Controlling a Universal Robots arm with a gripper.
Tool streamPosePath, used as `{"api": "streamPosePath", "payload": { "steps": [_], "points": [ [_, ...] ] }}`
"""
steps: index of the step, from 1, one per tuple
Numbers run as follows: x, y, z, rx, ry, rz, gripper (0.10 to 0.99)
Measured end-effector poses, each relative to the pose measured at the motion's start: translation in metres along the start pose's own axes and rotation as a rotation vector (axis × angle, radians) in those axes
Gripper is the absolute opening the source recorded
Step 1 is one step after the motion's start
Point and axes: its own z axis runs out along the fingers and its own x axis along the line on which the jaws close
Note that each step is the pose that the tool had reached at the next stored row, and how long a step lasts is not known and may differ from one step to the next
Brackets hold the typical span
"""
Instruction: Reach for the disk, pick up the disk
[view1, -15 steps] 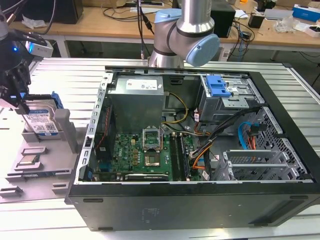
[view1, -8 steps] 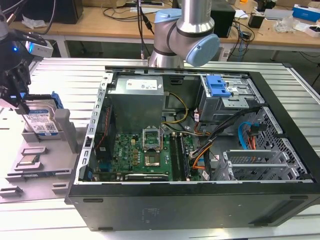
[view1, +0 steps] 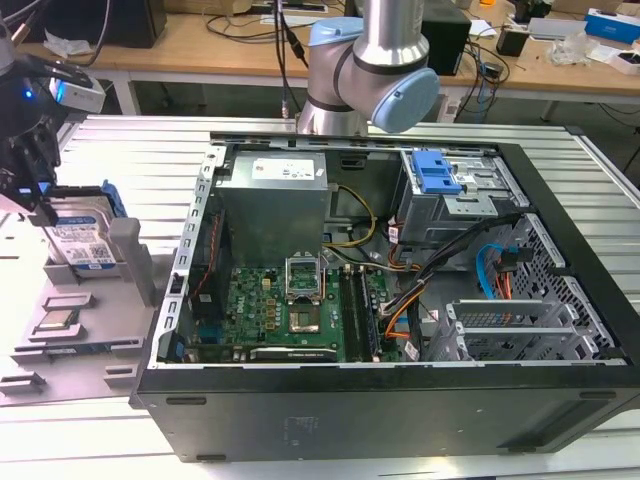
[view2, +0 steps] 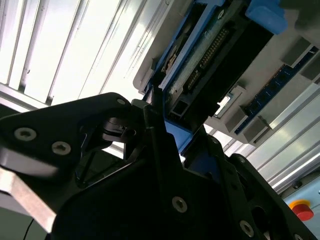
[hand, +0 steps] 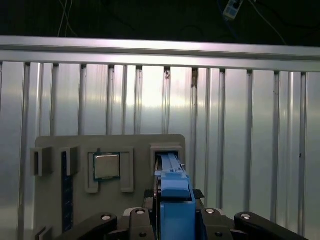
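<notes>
Hand (view1: 40, 205) clamps the disk (view1: 85, 240) by its edges. Tilting could jam it in the grey holder (view1: 135, 262).

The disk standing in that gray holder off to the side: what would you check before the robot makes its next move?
1. The disk stands on edge in its slot of the gray holder: ok.
2. The gripper is right at the disk's edge in the exterior view: ok.
3. The blue bracket on the disk lines up with the gripper's middle in the first wrist view: ok.
4. Firm hold on the disk: cannot tell.
5. The chip lies in its own pocket of the holder, apart from the disk: ok.
</notes>
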Motion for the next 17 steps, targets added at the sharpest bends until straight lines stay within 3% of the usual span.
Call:
{"api": "streamPosePath", "payload": {
  "steps": [17],
  "points": [
    [-0.002, -0.0007, -0.0349, 0.0, 0.0, 0.0, 0.365]
  ]
}}
